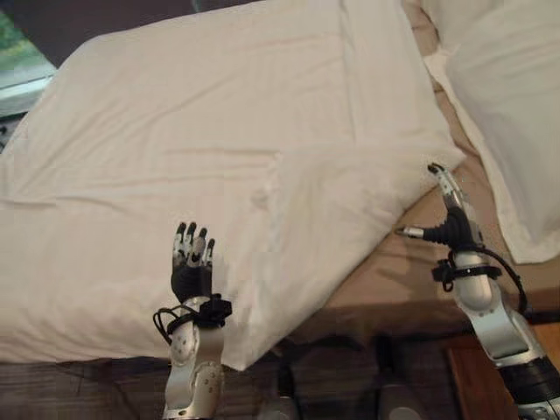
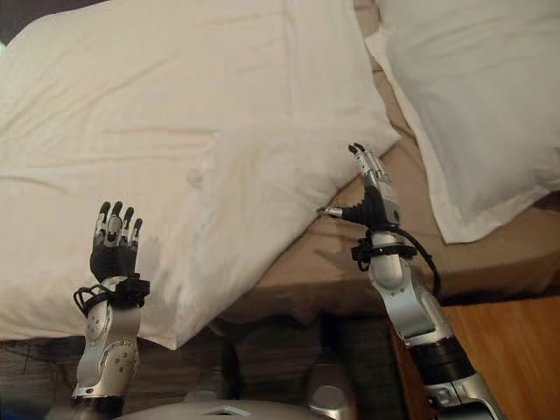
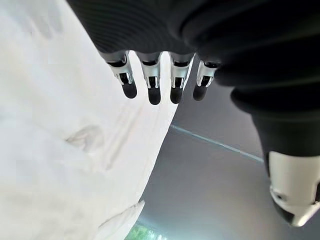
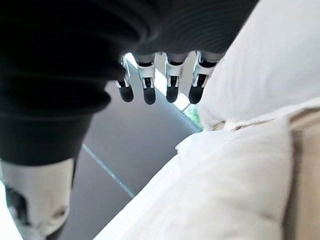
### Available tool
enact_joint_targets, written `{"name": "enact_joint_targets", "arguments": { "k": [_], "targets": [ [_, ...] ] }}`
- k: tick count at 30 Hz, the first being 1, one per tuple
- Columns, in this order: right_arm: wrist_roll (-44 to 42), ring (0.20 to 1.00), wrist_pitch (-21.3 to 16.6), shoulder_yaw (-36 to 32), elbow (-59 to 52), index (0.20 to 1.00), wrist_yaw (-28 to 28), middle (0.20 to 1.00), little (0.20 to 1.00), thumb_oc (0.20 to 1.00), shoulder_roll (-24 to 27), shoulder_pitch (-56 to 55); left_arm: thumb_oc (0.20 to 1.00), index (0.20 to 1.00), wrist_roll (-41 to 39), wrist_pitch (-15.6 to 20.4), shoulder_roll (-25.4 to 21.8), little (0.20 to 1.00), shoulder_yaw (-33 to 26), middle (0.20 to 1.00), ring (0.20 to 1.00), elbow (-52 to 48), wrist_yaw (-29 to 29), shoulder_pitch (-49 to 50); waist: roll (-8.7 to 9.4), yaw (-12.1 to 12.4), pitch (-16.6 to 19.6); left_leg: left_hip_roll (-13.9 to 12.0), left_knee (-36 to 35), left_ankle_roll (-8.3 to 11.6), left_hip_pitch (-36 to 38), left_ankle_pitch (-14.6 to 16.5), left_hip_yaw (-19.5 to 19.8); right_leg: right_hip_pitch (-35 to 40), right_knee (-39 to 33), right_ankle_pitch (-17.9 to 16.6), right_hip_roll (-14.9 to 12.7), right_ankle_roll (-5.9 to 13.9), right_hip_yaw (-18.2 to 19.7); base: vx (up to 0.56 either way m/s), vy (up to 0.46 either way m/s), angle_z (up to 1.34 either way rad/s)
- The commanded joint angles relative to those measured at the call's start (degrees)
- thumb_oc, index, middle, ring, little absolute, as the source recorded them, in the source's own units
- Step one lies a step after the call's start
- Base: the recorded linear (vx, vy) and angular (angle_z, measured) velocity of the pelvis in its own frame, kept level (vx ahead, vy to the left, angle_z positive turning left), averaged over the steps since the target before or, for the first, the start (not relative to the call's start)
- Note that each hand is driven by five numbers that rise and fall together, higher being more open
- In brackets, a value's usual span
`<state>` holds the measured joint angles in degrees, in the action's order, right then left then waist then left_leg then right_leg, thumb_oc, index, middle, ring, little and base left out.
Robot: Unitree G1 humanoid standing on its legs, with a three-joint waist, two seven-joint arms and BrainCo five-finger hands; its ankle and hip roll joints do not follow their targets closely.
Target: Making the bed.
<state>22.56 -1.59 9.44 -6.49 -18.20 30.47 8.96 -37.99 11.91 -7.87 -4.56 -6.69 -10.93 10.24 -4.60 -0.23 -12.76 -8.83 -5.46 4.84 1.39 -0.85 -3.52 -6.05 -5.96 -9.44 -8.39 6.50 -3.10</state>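
Bed carries a large white duvet from centre to 9 o'clock and a pillow at 2 o'clock. Left hand at 7 o'clock and right hand at 4 o'clock are spread wide, holding nothing.

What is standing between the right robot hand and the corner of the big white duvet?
Nothing visible. The right robot hand is open just beside the duvet corner, above the bare tan sheet.

Second white pillow cut off at right edge, bedsheet mostly covered.
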Motion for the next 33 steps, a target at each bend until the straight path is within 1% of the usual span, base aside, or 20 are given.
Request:
{"name": "enact_joint_targets", "arguments": {
  "k": [1,3,4,5,6,7,8,10,11,12,14,16,17,18,21,23,26,29,32,33],
  "targets": [
    [2.0,1.0,-3.5,-0.6,-2.3,1.0,-1.8,1.0,1.0,1.0,-0.9,5.6,1.0,1.0,1.5,5.5,-5.2,1.0,-2.6,1.0,1.0,-6.8,-1.5,-0.1,4.8,2.5,-0.2,2.9,6.8,-0.5,-1.3,4.1,5.9,7.6,1.3,12.4,-0.7,-1.37,-2.5,-0.16,0.135,0.21],
    [1.1,1.0,-3.1,-1.2,-0.1,1.0,-2.3,1.0,1.0,1.0,0.3,6.0,1.0,1.0,1.8,6.1,-5.1,1.0,-3.0,1.0,1.0,-6.5,-2.8,-0.3,5.01,3.3,0.2,0.7,3.9,-0.03,-1.8,2.6,3.1,7.8,1.3,12.6,-1.5,-0.67,-4.7,-0.09,0.17,0.43],
    [0.1,1.0,-2.8,-1.3,0.8,1.0,-1.7,1.0,1.0,1.0,0.0,5.6,1.0,1.0,2.7,5.7,-5.1,1.0,-3.4,1.0,1.0,-6.2,-3.2,0.2,5.0,3.7,0.4,0.4,2.5,-0.07,-1.5,2.4,2.8,8.0,1.3,12.4,-1.5,-0.35,-5.1,0.01,0.164,0.63],
    [-1.1,1.0,-2.3,-1.5,2.2,1.0,-1.3,1.0,1.0,1.0,0.1,5.7,1.0,1.0,3.6,5.2,-5.9,1.0,-4.0,1.0,1.0,-5.9,-3.3,0.9,5.06,4.1,0.6,0.4,0.9,-0.11,-0.9,2.0,3.0,8.4,1.4,12.1,-1.6,0.0,-5.7,0.03,0.21,0.49],
    [-1.7,1.0,-1.6,-0.6,4.7,1.0,-0.6,1.0,1.0,1.0,0.1,6.5,1.0,1.0,6.8,3.7,-8.2,1.0,-2.8,1.0,1.0,-2.7,-5.1,-1.0,5.19,3.9,1.2,0.6,0.5,-0.09,-0.8,1.9,2.8,8.5,1.5,11.6,-2.0,0.52,-6.1,0.04,0.216,0.4],
    [-1.2,1.0,-0.3,0.5,7.3,1.0,-0.9,1.0,1.0,1.0,0.2,7.9,1.0,1.0,9.9,2.9,-10.1,1.0,-1.7,1.0,1.0,-0.4,-6.5,-3.7,5.68,4.0,1.7,1.1,0.5,-0.35,-0.9,2.4,3.2,8.4,2.2,11.2,-2.4,0.93,-6.3,0.05,0.211,0.24],
    [-0.3,1.0,0.6,1.1,10.2,1.0,-2.0,1.0,1.0,1.0,0.6,9.7,1.0,1.0,11.0,2.0,-11.3,1.0,-1.4,1.0,1.0,1.4,-6.2,-5.4,6.29,4.2,1.8,1.7,0.5,-0.7,-0.9,2.7,3.3,8.1,3.5,11.4,-2.9,1.33,-6.4,0.05,0.2,0.24],
    [0.6,1.0,2.5,4.6,16.7,1.0,-3.3,1.0,1.0,1.0,1.6,16.9,1.0,1.0,11.4,2.4,-14.4,1.0,-0.6,1.0,1.0,6.6,-7.7,-8.0,7.05,5.5,1.2,2.5,0.5,-1.68,-0.3,3.2,3.2,6.3,9.0,11.2,-4.0,2.37,-6.2,0.02,0.205,0.19],
    [-0.7,1.0,4.0,7.9,24.0,1.0,-4.4,1.0,1.0,1.0,1.3,24.1,1.0,1.0,11.4,2.1,-17.1,1.0,0.2,1.0,1.0,11.5,-8.5,-11.7,7.85,6.4,0.4,2.7,0.5,-2.11,0.2,3.6,2.6,4.3,12.1,10.8,-4.0,3.07,-5.6,0.0,0.134,-0.02],
    [-0.8,1.0,3.9,8.1,24.5,1.0,-4.6,1.0,1.0,1.0,1.3,24.7,1.0,1.0,11.4,2.2,-17.1,1.0,0.1,1.0,1.0,11.8,-8.5,-12.1,7.88,6.5,0.2,2.7,0.5,-2.12,0.2,3.6,2.4,4.1,12.3,10.8,-4.0,3.07,-5.4,-0.01,0.084,-0.19],
    [-2.0,1.0,5.5,10.6,30.5,1.0,-5.6,1.0,1.0,1.0,1.0,31.2,1.0,1.0,9.8,1.8,-19.5,1.0,1.9,1.0,1.0,17.7,-9.0,-17.6,8.46,6.7,-0.6,2.6,0.5,-2.22,-0.2,3.3,2.3,1.7,11.7,10.6,-1.8,2.77,-3.9,0.0,0.042,-0.2],
    [-2.6,1.0,6.5,12.9,35.3,1.0,-6.1,1.0,1.0,1.0,2.0,37.0,1.0,1.0,8.0,2.2,-21.5,1.0,3.0,1.0,1.0,21.0,-8.5,-21.0,8.82,6.7,-1.0,3.4,0.5,-2.28,-1.1,2.7,2.9,0.5,9.2,10.8,0.5,1.76,-1.6,0.04,0.049,0.06],
    [-3.3,1.0,6.3,14.1,37.6,1.0,-6.5,1.0,1.0,1.0,1.8,39.7,1.0,1.0,7.2,2.6,-22.5,1.0,3.5,1.0,1.0,22.8,-8.2,-22.7,9.2,7.1,-1.1,3.9,0.5,-2.2,-1.6,2.7,3.2,0.9,6.8,10.4,0.6,1.49,-1.4,0.08,0.021,0.12],
    [-4.4,1.0,6.2,15.5,40.5,1.0,-6.8,1.0,1.0,1.0,1.4,43.3,1.0,1.0,6.6,2.9,-23.7,1.0,3.8,1.0,1.0,24.7,-8.0,-24.7,9.65,7.4,-1.2,4.3,0.5,-2.06,-2.3,2.6,3.4,1.7,3.9,9.5,0.3,1.51,-2.2,0.07,-0.011,0.1],
    [-5.0,1.0,6.5,19.7,45.8,1.0,-6.7,1.0,1.0,1.0,0.0,50.1,1.0,1.0,5.6,3.1,-24.2,1.0,6.1,1.0,1.0,30.1,-8.3,-29.1,10.36,7.8,-0.8,4.4,0.5,-1.51,-4.8,2.0,3.7,1.5,1.0,8.0,0.2,1.34,-2.9,0.04,-0.045,0.22],
    [-5.2,1.0,6.4,22.8,49.1,1.0,-6.6,1.0,1.0,1.0,-1.1,54.4,1.0,1.0,4.0,3.5,-24.0,1.0,7.3,1.0,1.0,33.7,-8.2,-31.5,10.58,8.0,-0.9,4.1,0.5,-1.17,-6.2,1.4,4.0,0.6,1.0,7.9,0.2,1.31,-3.3,0.03,-0.057,0.21],
    [-2.5,1.0,6.9,30.0,58.0,1.0,-6.6,1.0,1.0,1.0,-2.4,62.5,1.0,1.0,2.4,4.5,-23.9,1.0,10.5,1.0,1.0,40.2,-8.6,-38.1,10.97,8.5,-2.3,3.7,0.5,-0.15,-10.0,-0.1,5.0,-1.8,1.0,7.9,0.5,1.28,-4.0,-0.01,-0.083,0.17],
    [-0.2,1.0,7.1,36.0,64.8,1.0,-6.3,1.0,1.0,1.0,-3.3,67.9,1.0,1.0,-0.1,5.1,-23.9,1.0,14.4,1.0,1.0,47.5,-8.8,-47.0,10.95,8.8,-4.1,3.6,0.5,0.96,-13.9,-1.9,6.1,-4.9,1.0,7.6,1.0,1.37,-3.9,-0.01,-0.09,0.32],
    [-0.5,1.0,7.2,40.2,72.4,1.0,-6.1,1.0,1.0,1.0,-4.4,70.4,1.0,1.0,-1.2,4.9,-22.9,1.0,19.8,1.0,1.0,57.5,-8.9,-57.6,10.41,8.5,-5.4,3.6,0.5,1.9,-17.3,-3.3,7.1,-7.3,1.0,7.3,1.3,1.33,-4.5,-0.03,-0.11,0.22],
    [-1.7,1.0,7.6,42.0,76.9,1.0,-6.1,1.0,1.0,1.0,-4.7,72.1,1.0,1.0,-1.8,4.2,-22.0,1.0,23.0,1.0,1.0,64.2,-8.8,-65.8,9.78,8.1,-6.0,3.6,0.5,2.39,-19.0,-4.0,7.4,-8.7,1.0,7.0,1.2,1.55,-4.8,-0.07,-0.109,0.22]
  ]
}}
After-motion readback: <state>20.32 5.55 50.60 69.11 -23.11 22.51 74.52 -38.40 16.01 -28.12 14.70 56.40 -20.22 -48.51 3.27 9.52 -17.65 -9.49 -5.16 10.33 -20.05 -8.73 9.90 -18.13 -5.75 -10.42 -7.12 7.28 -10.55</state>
